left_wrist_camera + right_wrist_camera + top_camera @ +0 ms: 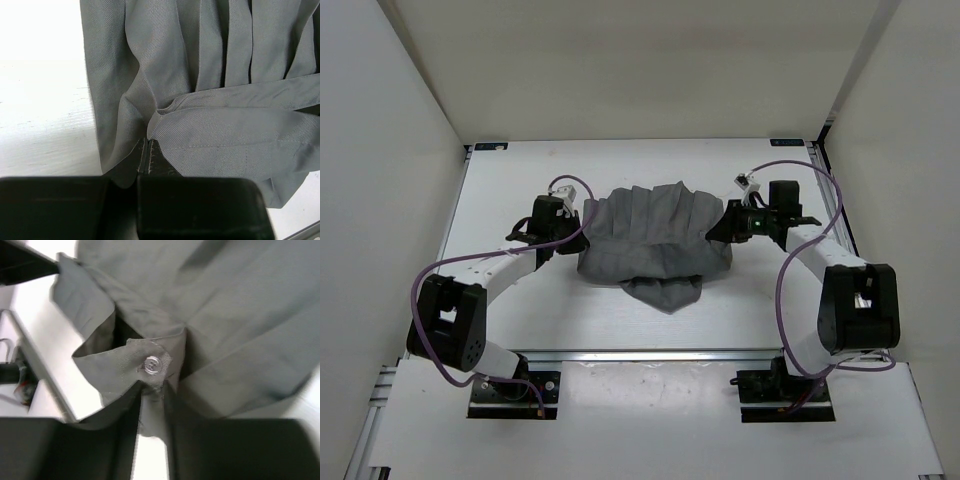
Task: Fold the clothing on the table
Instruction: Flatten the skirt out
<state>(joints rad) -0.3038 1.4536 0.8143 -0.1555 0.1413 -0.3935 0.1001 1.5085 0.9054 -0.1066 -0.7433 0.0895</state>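
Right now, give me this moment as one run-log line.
clothing: bunched on table | left gripper: shut on its left edge | right gripper: jaws apart around buttoned edge, grip unconfirmed

Top external: high above the clothing [655, 240], on its near side, looking down; far enough to take in the whole table [520, 190]. Left wrist: close in at the clothing's left edge. Right wrist: close in at its right edge. All three views share the clothing.
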